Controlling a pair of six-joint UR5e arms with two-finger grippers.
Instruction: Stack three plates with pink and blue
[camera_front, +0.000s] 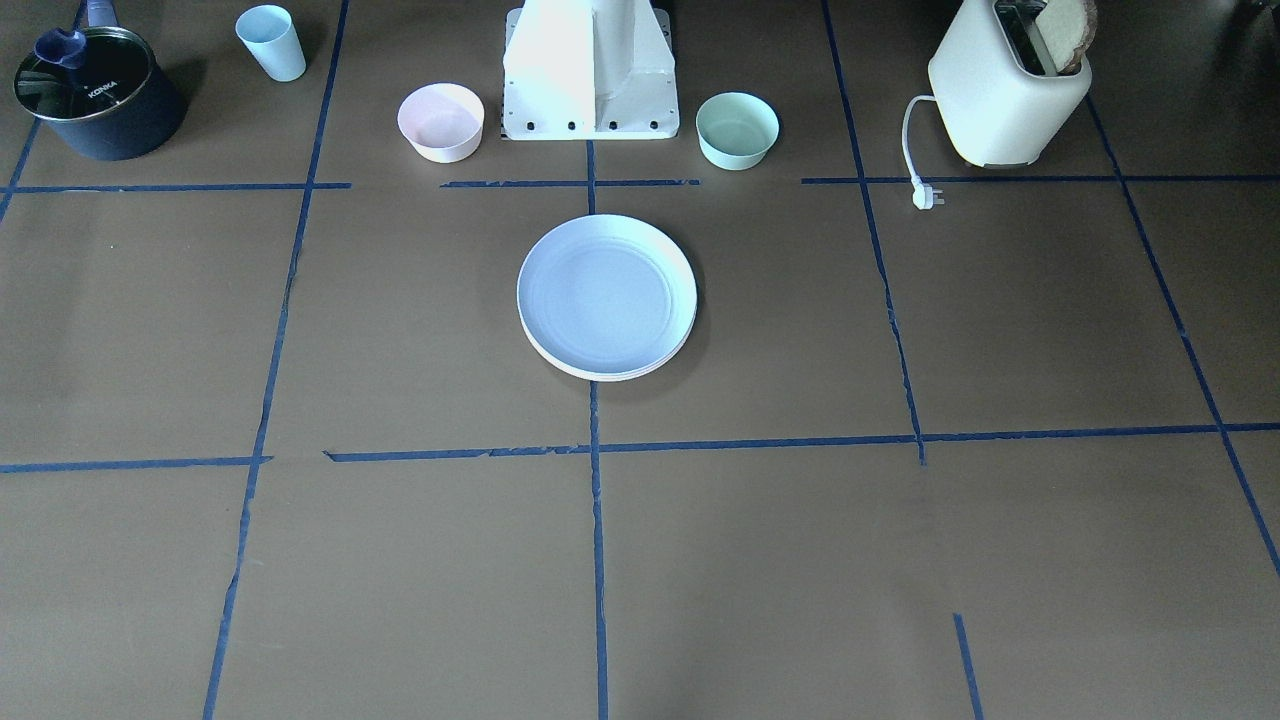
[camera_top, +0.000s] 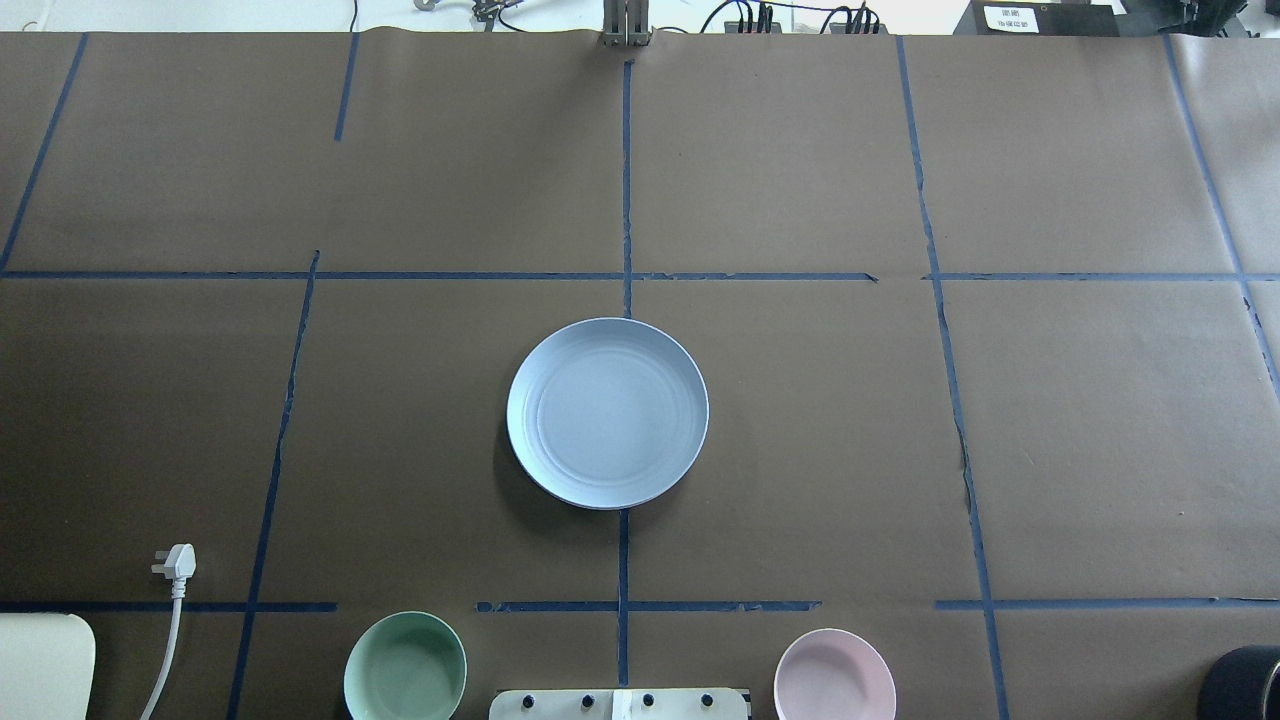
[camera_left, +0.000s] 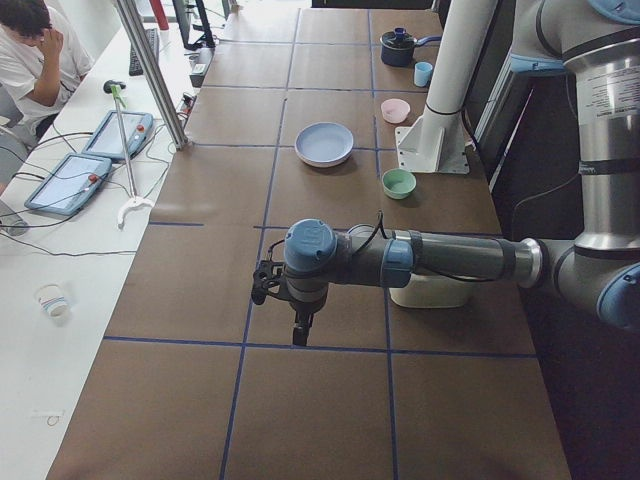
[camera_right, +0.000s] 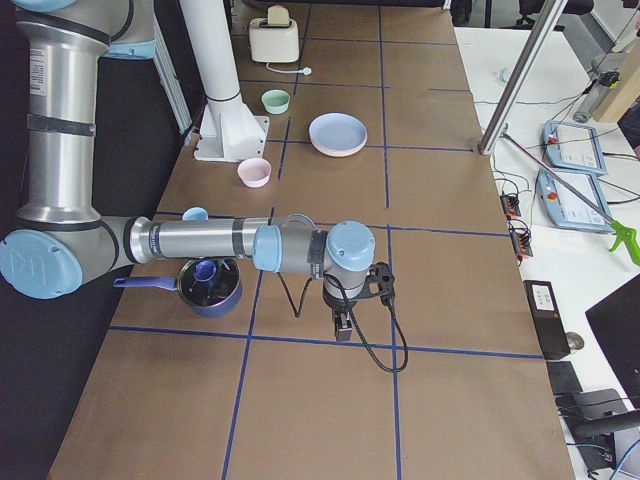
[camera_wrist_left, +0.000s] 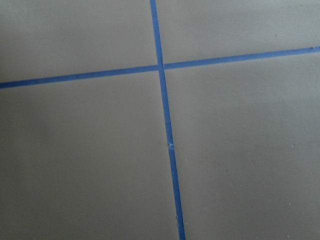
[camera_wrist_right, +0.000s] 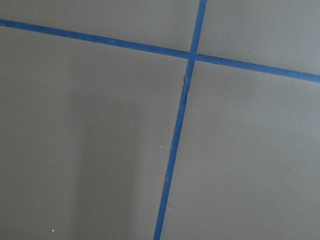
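Observation:
A light blue plate (camera_front: 606, 290) lies on top of a stack at the table's middle, also in the overhead view (camera_top: 607, 410). Under its near edge a cream-white rim (camera_front: 600, 374) shows. The pink plate is hidden from me. My left gripper (camera_left: 300, 335) shows only in the exterior left view, pointing down over bare table far from the stack; I cannot tell if it is open. My right gripper (camera_right: 341, 330) shows only in the exterior right view, also pointing down far from the stack (camera_right: 337, 132); I cannot tell its state. Both wrist views show only brown paper and blue tape.
A small pink bowl (camera_front: 441, 121) and a mint bowl (camera_front: 737, 129) flank the robot base (camera_front: 590, 75). A cream toaster (camera_front: 1010, 90) with its plug (camera_front: 927, 196), a dark pot (camera_front: 95, 95) and a blue cup (camera_front: 271, 42) stand along the robot's side.

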